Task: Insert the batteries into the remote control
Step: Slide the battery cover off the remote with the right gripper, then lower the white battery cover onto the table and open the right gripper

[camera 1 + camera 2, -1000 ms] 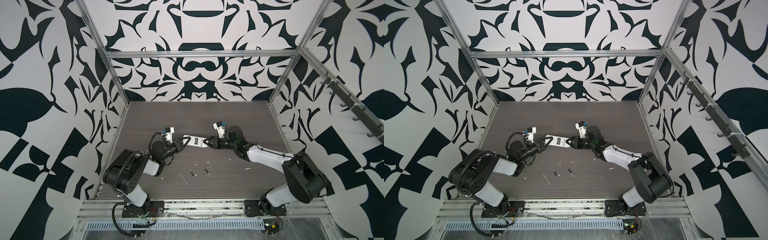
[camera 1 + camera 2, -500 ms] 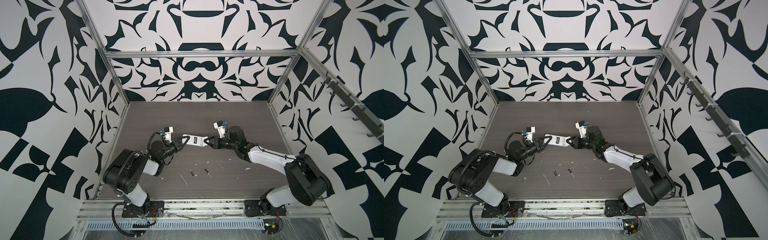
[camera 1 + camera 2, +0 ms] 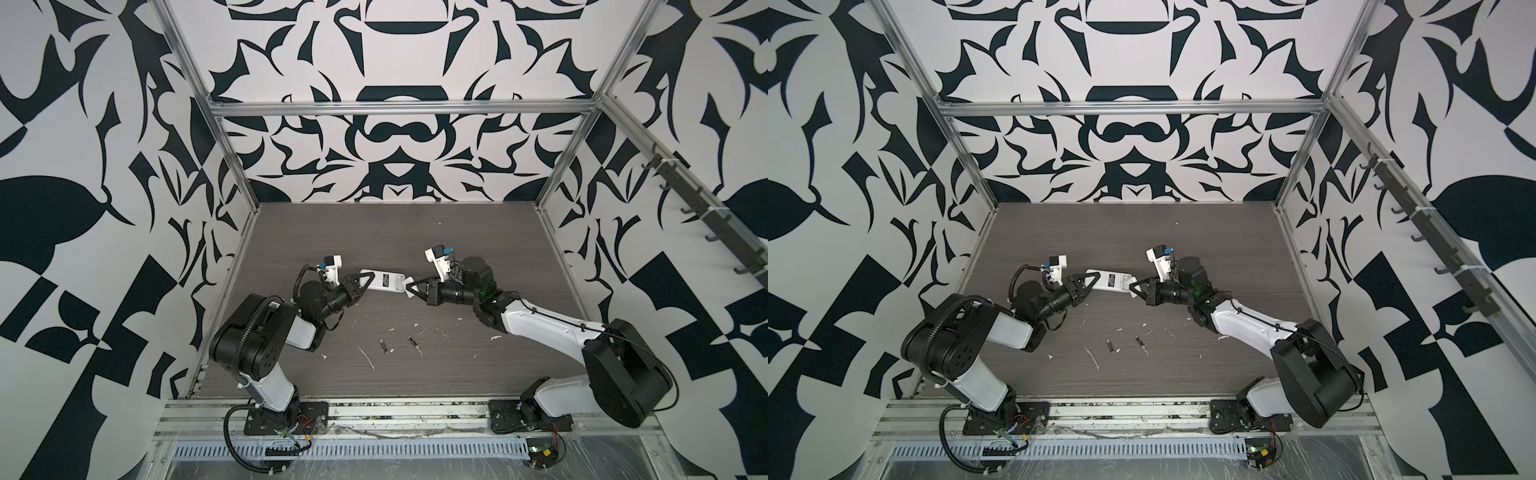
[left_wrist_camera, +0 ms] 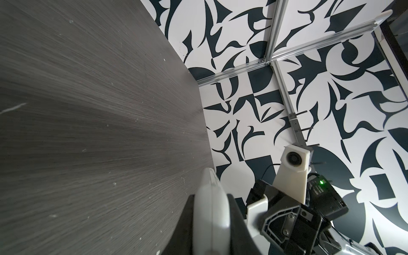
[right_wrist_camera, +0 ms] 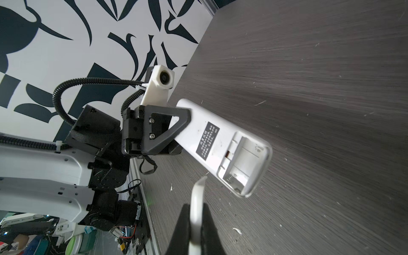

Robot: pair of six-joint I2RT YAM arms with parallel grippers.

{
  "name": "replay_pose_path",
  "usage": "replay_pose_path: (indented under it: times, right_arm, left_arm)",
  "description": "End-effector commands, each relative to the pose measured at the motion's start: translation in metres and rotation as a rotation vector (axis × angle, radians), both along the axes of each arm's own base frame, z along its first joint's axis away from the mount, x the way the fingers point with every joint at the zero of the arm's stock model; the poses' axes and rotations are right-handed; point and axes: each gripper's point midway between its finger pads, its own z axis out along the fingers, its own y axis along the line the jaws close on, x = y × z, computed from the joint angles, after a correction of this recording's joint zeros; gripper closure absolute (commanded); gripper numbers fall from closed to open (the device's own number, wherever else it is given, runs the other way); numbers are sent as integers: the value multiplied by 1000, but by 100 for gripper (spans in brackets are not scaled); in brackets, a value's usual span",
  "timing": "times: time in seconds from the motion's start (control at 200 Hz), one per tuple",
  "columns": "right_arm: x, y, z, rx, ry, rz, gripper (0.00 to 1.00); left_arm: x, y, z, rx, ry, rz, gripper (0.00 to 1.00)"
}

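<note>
The left jaws held the remote control (image 5: 220,141), the right jaws its cover (image 5: 197,193); batteries (image 3: 382,345) lay unloaded on the counter (image 3: 415,232).

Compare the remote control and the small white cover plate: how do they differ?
The remote control is a long, thick body with a black label and an open, empty battery bay; the cover plate is a short, thin, curved piece. The left hand grips the remote control by one end; the right hand pinches the cover plate. Both are white, and each is held by one hand.
</note>
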Motion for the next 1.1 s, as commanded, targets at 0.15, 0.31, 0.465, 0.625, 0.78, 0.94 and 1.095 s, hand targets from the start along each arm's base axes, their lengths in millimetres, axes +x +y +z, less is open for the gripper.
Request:
replay_pose_path:
  times: [0.15, 0.31, 0.465, 0.625, 0.78, 0.94, 1.095]
  right_arm:
    - [8, -19, -21, -115, 15, -71, 99]
    - [13, -30, -54, -187, 110, -111, 100]
    - [15, -32, -75, -205, 176, -108, 100]
    - [17, -33, -89, -218, 205, -113, 99]
    - [18, -33, -98, -215, 220, -120, 98]
    - [19, -31, -106, -200, 240, -110, 97]
    - [18, -28, -117, -199, 264, -100, 96]
  left_arm:
    - [-6, 8, -16, 23, 48, 3, 100]
    - [-12, 12, -24, 53, 78, 14, 100]
    - [-17, 14, -27, 83, 96, 15, 100]
    - [-25, 17, -34, 131, 121, 13, 100]
    - [-30, 17, -37, 156, 133, -1, 99]
    - [-33, 14, -40, 157, 147, -27, 99]
    - [-37, 15, -41, 160, 150, -29, 99]
